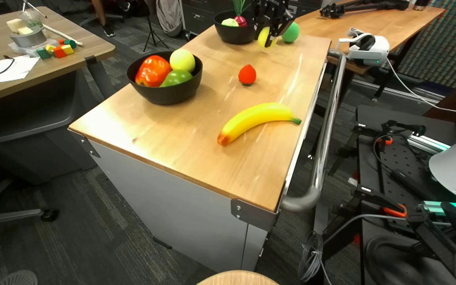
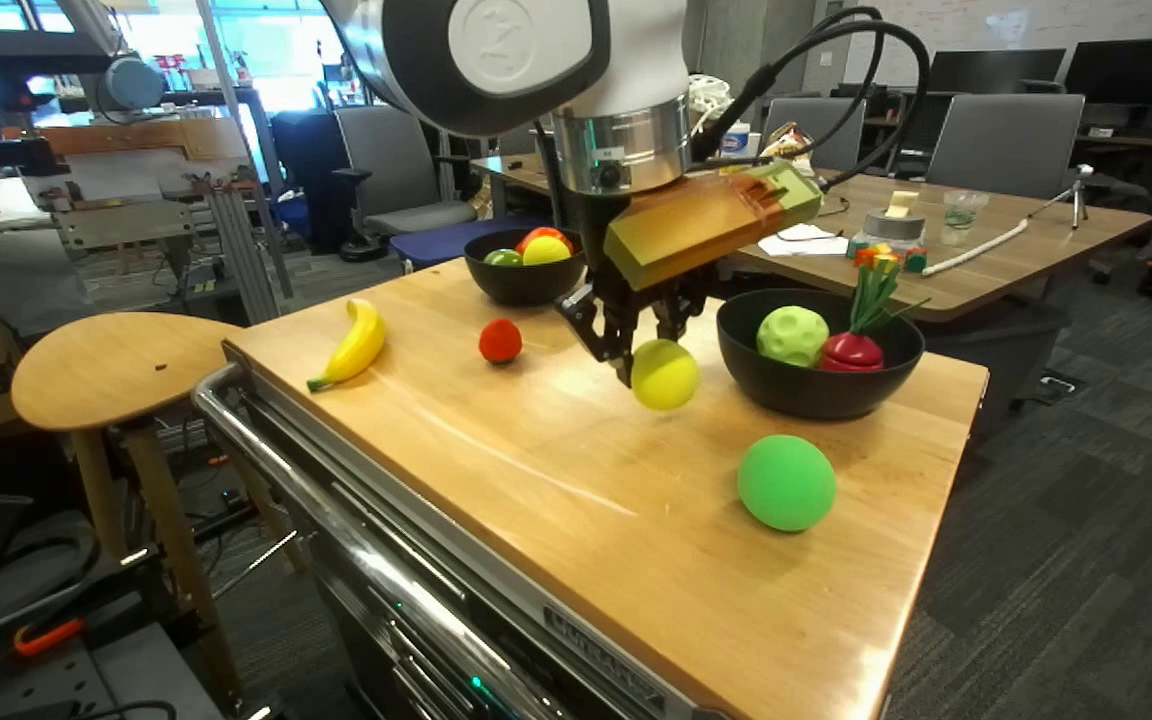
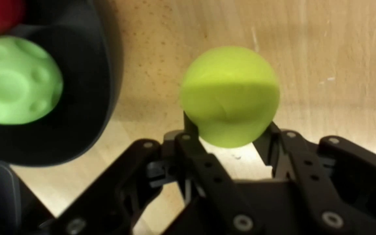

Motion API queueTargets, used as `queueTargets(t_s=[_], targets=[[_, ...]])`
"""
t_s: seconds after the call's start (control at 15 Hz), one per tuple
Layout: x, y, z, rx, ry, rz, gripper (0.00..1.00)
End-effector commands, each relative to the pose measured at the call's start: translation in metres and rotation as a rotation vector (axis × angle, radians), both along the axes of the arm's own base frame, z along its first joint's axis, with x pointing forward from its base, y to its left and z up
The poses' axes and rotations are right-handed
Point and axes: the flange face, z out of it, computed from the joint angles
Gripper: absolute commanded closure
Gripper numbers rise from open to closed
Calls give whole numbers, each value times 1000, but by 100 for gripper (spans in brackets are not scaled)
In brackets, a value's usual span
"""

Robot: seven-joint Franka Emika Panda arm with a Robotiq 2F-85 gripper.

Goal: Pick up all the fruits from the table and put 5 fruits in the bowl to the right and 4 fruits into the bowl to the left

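1. Wrist view: the black two-jawed tool [image 3: 230,130] appears to hold a smooth, rubbery-looking yellow-green ball [image 3: 229,94], jaws against both its sides; being round, it has no long axis to line up. A matte black round bowl [image 3: 77,132] lies to the picture's left, near the yellow-green ball but apart from it. I judge the coming move turns on that sideways offset, with the bowl's rim to be cleared. Inside, bare floor shows between a pale green dimpled ball [image 3: 18,80] and the near wall. On the opposite side, open wooden table [image 3: 331,107] stretches away.

2. In an exterior view, a magenta radish-shaped fruit [image 2: 851,353] with upright green leaves sits on the bowl's far side from the tool, so the near rim looks the easier way in. A plain bright green ball [image 2: 786,482] rests on the table in front of the bowl. The yellow-green ball is held clear of the table.

3. In an exterior view, a small red strawberry-shaped fruit [image 1: 247,75], a curved yellow banana [image 1: 257,118] lying slantwise by the edge, and a second black round bowl [image 1: 168,95] are all well apart from the tool.
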Motion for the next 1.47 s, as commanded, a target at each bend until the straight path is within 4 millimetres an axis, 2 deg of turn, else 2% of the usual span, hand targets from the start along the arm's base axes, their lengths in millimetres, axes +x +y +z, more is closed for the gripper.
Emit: queueTargets(t_s=[0.0,0.13,0.33,0.53,0.8,0.87,0.93,1.0,1.2,1.4], targets=[[25,8,66,42,-118,22,82],[44,3,90,70,-187,-10,82],[63,-17,96,60,-235,-63,82],[74,-44,80,42,-230,-127,82],[78,-73,49,33,-198,-192,82],[79,-77,45,37,-196,-206,32],[80,-79,43,48,-193,-216,31],[81,-79,43,60,-192,-222,26],[78,-66,64,99,-219,-239,1],[62,-60,89,112,-250,-310,0]])
